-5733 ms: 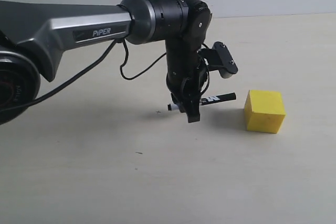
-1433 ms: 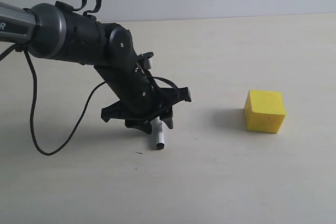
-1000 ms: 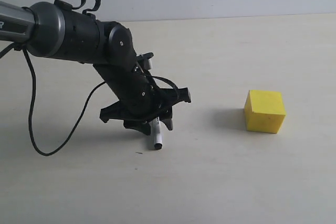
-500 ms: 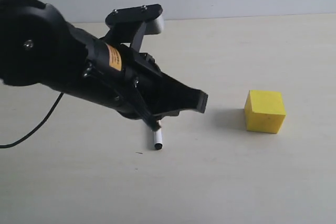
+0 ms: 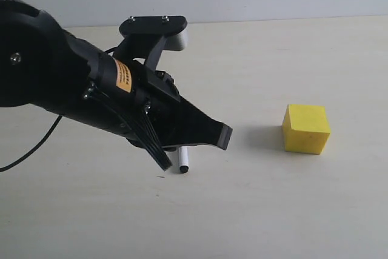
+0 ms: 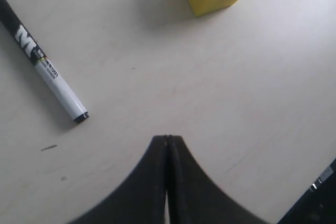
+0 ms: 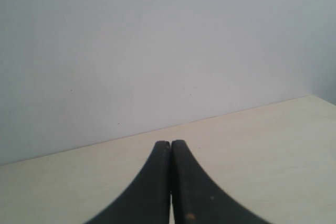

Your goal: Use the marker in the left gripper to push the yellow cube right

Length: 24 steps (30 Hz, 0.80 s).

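Exterior: left gripper (image 5: pixel 222 137) high over worktop (image 5: pixel 273 210), jaws pressed together on nothing; marker (image 5: pixel 183 163) lying loose beneath; yellow cube (image 5: pixel 306 127) well apart, rightward.
Left wrist: slim white-barrelled marker, long axis slanted, beside jaws, not between; matte blocky cube beyond.
Right wrist: right gripper (image 7: pixel 170 143) jaws pressed together, empty.

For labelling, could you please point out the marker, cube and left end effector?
marker (image 6: pixel 44 62): left wrist view, mid-barrel.
cube (image 5: pixel 306 118): exterior view, top face.
left end effector (image 6: pixel 167 139): left wrist view, where fingertips meet.

Table (image 5: pixel 273 210), marker (image 6: pixel 44 66), yellow cube (image 5: pixel 306 127)
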Available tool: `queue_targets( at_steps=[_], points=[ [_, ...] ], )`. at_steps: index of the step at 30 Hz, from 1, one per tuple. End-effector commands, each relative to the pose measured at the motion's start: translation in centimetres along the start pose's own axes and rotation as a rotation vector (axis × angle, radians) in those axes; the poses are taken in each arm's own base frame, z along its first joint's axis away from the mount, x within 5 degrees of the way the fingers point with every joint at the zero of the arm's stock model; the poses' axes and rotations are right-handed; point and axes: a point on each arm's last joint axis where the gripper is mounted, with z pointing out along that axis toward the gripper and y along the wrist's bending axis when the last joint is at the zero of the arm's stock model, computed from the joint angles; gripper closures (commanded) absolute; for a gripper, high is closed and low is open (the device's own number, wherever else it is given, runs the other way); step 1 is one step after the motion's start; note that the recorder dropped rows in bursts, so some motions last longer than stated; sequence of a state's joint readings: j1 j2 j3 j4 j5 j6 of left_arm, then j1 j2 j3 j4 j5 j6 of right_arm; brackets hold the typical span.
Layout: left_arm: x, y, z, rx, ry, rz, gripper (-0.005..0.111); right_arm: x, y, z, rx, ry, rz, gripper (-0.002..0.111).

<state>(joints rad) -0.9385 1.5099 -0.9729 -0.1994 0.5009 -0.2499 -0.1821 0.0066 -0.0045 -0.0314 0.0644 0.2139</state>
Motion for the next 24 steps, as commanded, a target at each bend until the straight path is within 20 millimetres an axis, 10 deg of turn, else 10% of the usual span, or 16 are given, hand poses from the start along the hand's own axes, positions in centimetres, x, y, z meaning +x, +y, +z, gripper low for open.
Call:
queue_targets(
  at_steps=[1, 14, 24],
  points=[
    [0.0, 0.0, -0.2, -0.001, -0.013, 0.021, 0.107, 0.0, 0.0, 0.0, 0.002, -0.010, -0.004, 0.108],
    [0.8, 0.3, -0.5, -0.018, 0.058, 0.128, 0.107, 0.0, 0.0, 0.0, 0.002, -0.010, -0.004, 0.108],
    [4.6, 5.5, -8.4, -0.010, -0.386, -0.049, 0.107, 0.0, 0.0, 0.0, 0.002, -0.010, -0.004, 0.108]
  ],
)
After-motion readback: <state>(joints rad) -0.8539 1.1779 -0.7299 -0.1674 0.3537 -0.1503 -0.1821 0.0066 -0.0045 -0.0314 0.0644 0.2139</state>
